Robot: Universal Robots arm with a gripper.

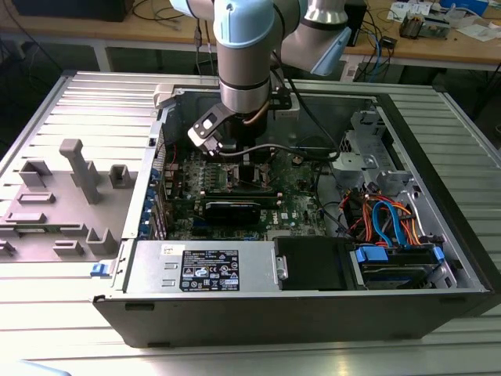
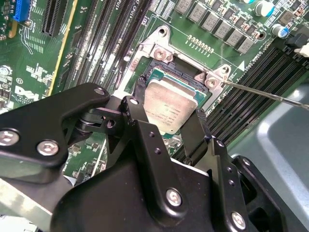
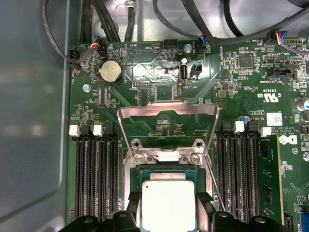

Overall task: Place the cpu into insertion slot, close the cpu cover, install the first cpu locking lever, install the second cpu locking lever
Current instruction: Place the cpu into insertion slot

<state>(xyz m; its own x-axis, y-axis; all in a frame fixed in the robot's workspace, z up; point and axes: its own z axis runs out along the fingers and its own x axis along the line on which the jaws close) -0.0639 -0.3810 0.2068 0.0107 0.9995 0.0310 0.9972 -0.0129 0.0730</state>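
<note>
The cpu (image 3: pixel 168 208) is lying flat in the insertion slot (image 3: pixel 169 170), silver-grey top facing up, with the slot's dark rim showing around it in both wrist views (image 2: pixel 179 71).

- The claw (image 3: pixel 168 198) is closing on the cpu. Its two black fingers (image 3: pixel 133 197) are touching opposite edges of the chip, one on each side, and the second wrist view (image 2: pixel 169 107) is showing the same grip.
- The cpu cover (image 3: pixel 166 108) is standing raised on its hinge at the slot's far edge. The green board is showing through its square cut-out.
- One thin locking lever (image 2: pixel 263 93) is angling free from a slot corner, not latched down.
- Long memory slots (image 3: pixel 94 179) are flanking the socket on both sides.
- A coin cell (image 3: pixel 110 72) is sitting on the board beyond the cover.

In the exterior view the claw (image 1: pixel 249 160) is reaching down into an open computer case (image 1: pixel 313 313). The case is lying on a ribbed metal table (image 1: pixel 47 313). A grey fixture (image 1: pixel 74 188) is standing on the table at that view's left.
</note>
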